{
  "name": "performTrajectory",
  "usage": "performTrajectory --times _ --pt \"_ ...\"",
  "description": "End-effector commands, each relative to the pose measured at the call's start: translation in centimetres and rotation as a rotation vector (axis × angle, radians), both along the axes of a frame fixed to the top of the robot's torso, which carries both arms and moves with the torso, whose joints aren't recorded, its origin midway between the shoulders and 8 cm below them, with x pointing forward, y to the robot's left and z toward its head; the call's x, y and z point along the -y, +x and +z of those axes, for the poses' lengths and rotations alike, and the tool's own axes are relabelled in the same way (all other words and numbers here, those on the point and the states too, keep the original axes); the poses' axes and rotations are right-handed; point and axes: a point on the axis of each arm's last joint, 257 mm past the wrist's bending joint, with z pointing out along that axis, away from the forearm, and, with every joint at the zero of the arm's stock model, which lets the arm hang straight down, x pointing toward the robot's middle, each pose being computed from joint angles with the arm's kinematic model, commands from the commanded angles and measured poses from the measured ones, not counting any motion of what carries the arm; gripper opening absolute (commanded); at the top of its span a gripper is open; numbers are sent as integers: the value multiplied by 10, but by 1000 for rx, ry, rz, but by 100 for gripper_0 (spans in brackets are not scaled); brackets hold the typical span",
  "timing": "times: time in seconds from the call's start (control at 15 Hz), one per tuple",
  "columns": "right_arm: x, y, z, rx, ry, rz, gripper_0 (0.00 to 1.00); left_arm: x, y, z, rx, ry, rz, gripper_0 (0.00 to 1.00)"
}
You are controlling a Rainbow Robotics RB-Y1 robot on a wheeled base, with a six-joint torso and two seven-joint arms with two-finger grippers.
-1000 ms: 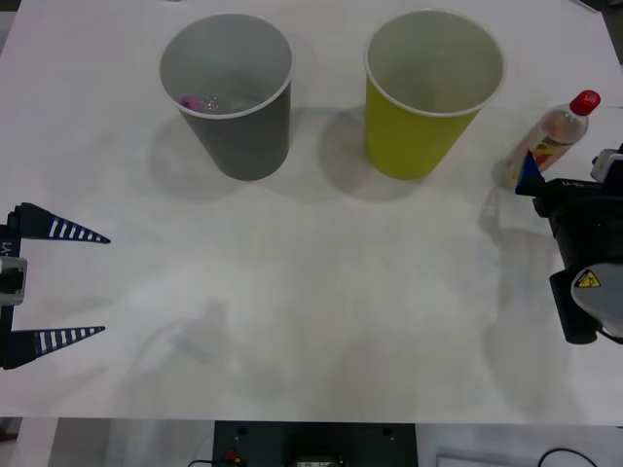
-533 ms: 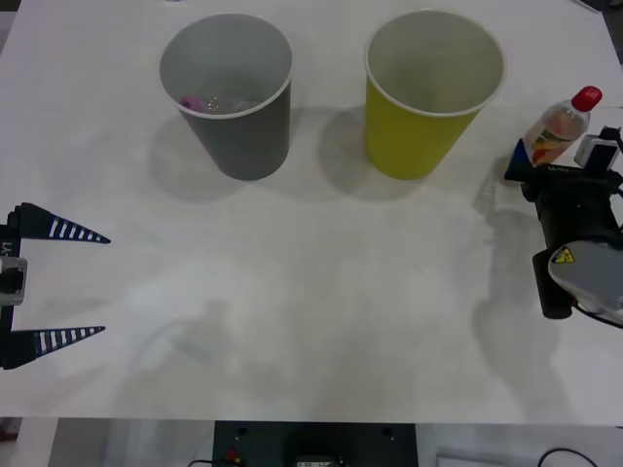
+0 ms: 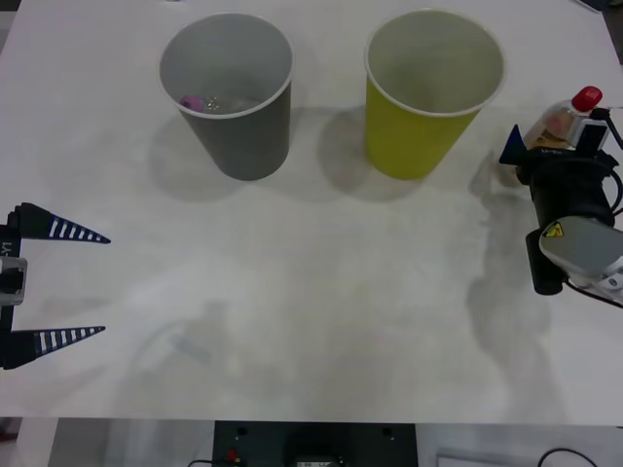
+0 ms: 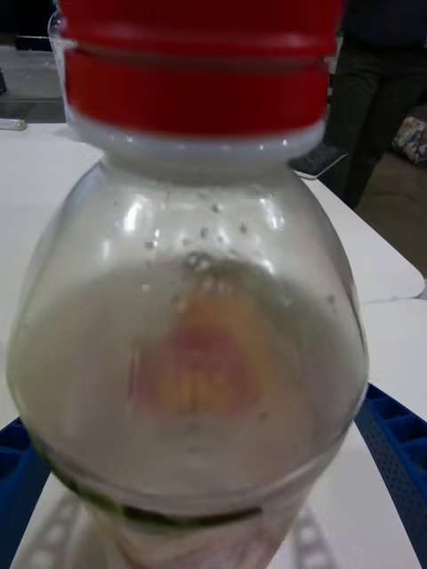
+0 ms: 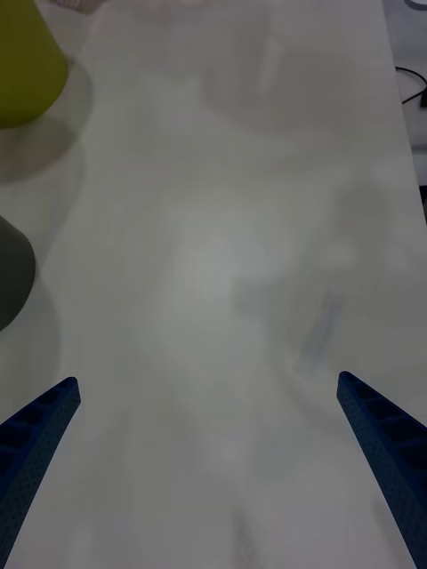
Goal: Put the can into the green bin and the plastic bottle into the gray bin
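Observation:
The plastic bottle [image 3: 565,119], clear with a red cap, stands at the table's far right, to the right of the green bin [image 3: 419,136]. My right gripper [image 3: 553,136] is open and straddles it, one blue finger on each side. The right wrist view has the bottle [image 4: 191,356] very close, between the fingers [image 4: 391,444]. The gray bin [image 3: 243,136] stands left of the green one, with a small pink thing and something shiny at its bottom. The can is out of view. My left gripper [image 3: 105,285] waits open at the table's left edge.
The white table [image 3: 321,292] is bare between the bins and its near edge. From the left wrist, the green bin [image 5: 22,62] and the gray bin [image 5: 11,267] stand off to one side, beyond the open left gripper [image 5: 206,380].
My right gripper has moved forward towards the bottle and now has it between its fingers. The left arm has not moved.

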Motion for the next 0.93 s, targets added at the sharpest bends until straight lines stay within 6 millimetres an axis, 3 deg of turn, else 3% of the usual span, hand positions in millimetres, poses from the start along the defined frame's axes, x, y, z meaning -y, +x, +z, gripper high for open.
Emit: performTrajectory --times 0.07,0.27,0.33,0.4,0.47,0.93 --pt "2 3 0 -9 -3 -1 100 0 0 0 0 0 0 100" --pt "0 4 0 -9 -2 3 100 0 0 0 0 0 0 100" --pt "-1 4 0 -10 -4 6 68 0 0 0 0 0 0 100" --pt "-1 4 0 -10 -4 6 26 0 0 0 0 0 0 100" --pt "-1 4 0 -11 -4 6 0 0 0 0 0 0 0 100" --pt "-7 4 3 -4 -6 21 0 0 0 0 0 0 0 100"
